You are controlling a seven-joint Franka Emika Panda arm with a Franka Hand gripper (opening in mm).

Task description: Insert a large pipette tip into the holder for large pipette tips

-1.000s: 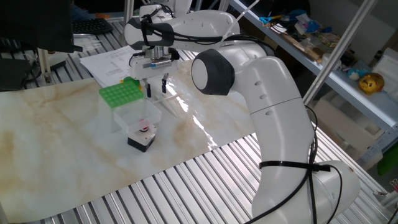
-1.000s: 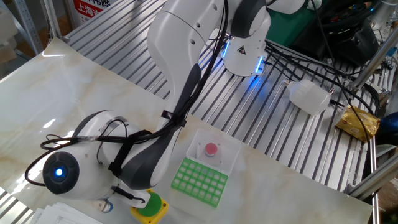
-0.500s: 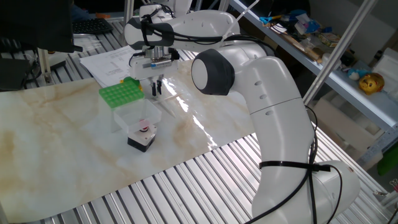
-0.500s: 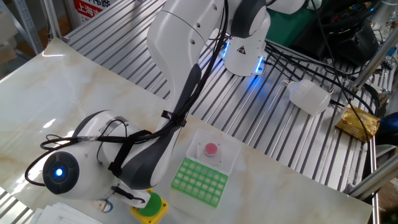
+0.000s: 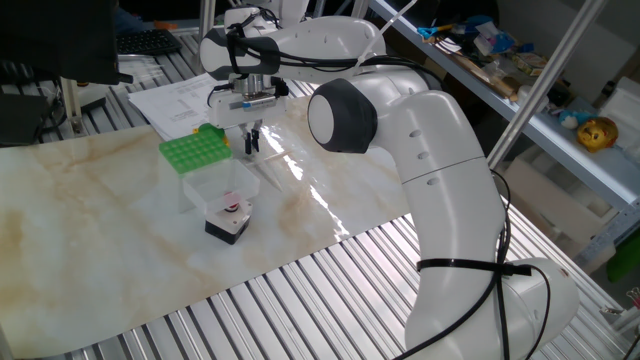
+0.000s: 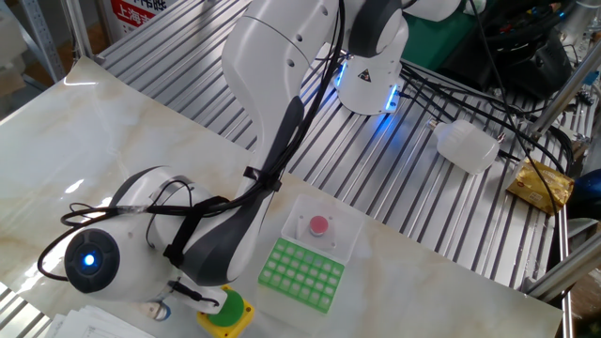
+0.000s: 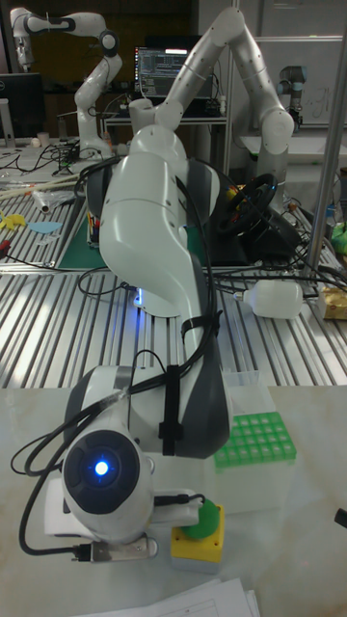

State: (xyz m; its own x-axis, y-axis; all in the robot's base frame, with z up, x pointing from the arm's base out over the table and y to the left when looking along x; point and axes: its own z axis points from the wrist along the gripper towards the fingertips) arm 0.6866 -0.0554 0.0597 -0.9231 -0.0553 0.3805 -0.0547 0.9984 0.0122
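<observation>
The holder for large pipette tips, a bright green rack (image 5: 194, 151) with a grid of holes, stands on the marble table; it also shows as the green rack (image 6: 302, 274) and the green rack (image 7: 258, 439). My gripper (image 5: 251, 141) points down just right of the rack, low over the table, its dark fingers drawn together. I cannot make out the large pipette tip in any view, so whether anything sits between the fingers is unclear. In the other two views the arm's wrist hides the gripper.
A clear box (image 5: 215, 186) over a small black box with a red button (image 5: 229, 216) sits in front of the rack. A green-and-yellow knob (image 6: 228, 310) stands beside the rack, near the wrist. Papers (image 5: 178, 100) lie behind on the slatted bench.
The gripper's fingers, spread apart one second ago, have closed together; the arm has stayed in place beside the rack since.
</observation>
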